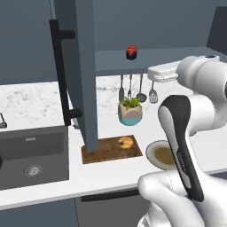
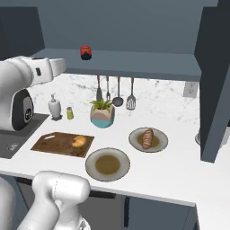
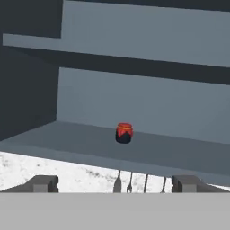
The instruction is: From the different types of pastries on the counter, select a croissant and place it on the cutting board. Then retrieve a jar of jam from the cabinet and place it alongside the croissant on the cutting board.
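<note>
On the near part of the worktop [image 2: 148, 179], the croissant [image 2: 79, 141] rests on the brown wooden cutting board [image 2: 58, 144], toward one end, with board left beside it for the jar. Beside the board sits a round plate [image 2: 108, 164], and farther along, another plate [image 2: 163, 143] carries the darker brown pastry [image 2: 148, 139]. Behind the board stands a potted plant [image 2: 102, 114], with utensils [image 2: 118, 96] hanging against the marbled wall.

Above them, the jar of jam [image 3: 124, 133] stands upright on the lower shelf [image 3: 85, 138] of the open wall cabinet [image 3: 28, 90], dark below and red on top. It lies ahead of the jaws [image 3: 115, 185], a touch toward the right of the midline between them in the hand view. Its long axis, so far as so squat a jar has one, is vertical.

The jaws are spread wide, with nothing between them. The arm [image 1: 195, 80] is raised, its hand roughly at shelf height and pointing into the cabinet. Fetching the jar seems the step in hand; the reach should go straight inward, clear of the shelf's front edge.
</note>
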